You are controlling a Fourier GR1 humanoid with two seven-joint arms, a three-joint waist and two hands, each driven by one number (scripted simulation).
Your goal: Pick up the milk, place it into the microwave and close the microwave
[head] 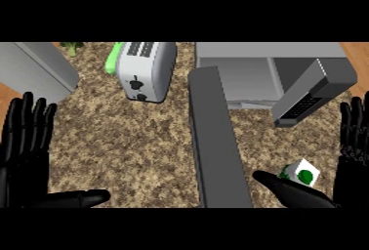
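Observation:
The milk [301, 173] is a small white carton with a green round mark, standing on the speckled counter at the lower right. My right hand [346, 171] is open around it, thumb below and left of the carton, straight fingers to its right, not touching it. The microwave [249, 78] sits at the back right with its cavity open. Its grey door [216, 146] swings out toward me as a long panel down the middle. At the lower left my left hand [25, 156] is open, fingers up, thumb pointing right.
A silver toaster [146, 70] stands at the back centre with a green object [114, 58] beside it. A grey appliance [36, 68] fills the back left corner. A dark grey block with a keypad [310, 93] leans at the microwave's right side.

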